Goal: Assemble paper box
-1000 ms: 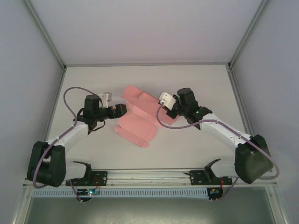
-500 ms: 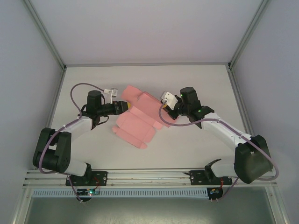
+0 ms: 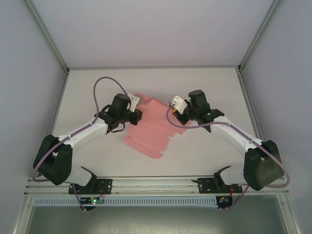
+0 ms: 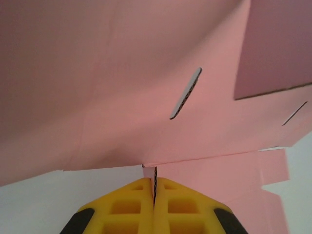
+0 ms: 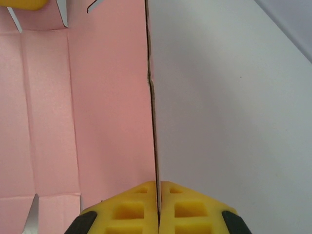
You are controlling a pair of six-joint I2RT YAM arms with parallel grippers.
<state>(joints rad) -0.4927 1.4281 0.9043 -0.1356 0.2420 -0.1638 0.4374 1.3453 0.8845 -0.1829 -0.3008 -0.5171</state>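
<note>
The pink die-cut thin-card sheet of the paper box (image 3: 148,127) is lying part-folded at the middle of the white desk (image 3: 204,83), between the arms. The left end effector (image 4: 154,184) is pinching a pink flap edge between its yellow fingers (image 4: 131,204). The right end effector (image 5: 158,187) is clamping the sheet's opposite edge, jaws narrow.

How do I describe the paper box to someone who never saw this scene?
On the white table, look between the two arms. The paper box is an unfolded card sheet with flaps and slots, pinched by the left gripper and right gripper. Only it is pink.
</note>
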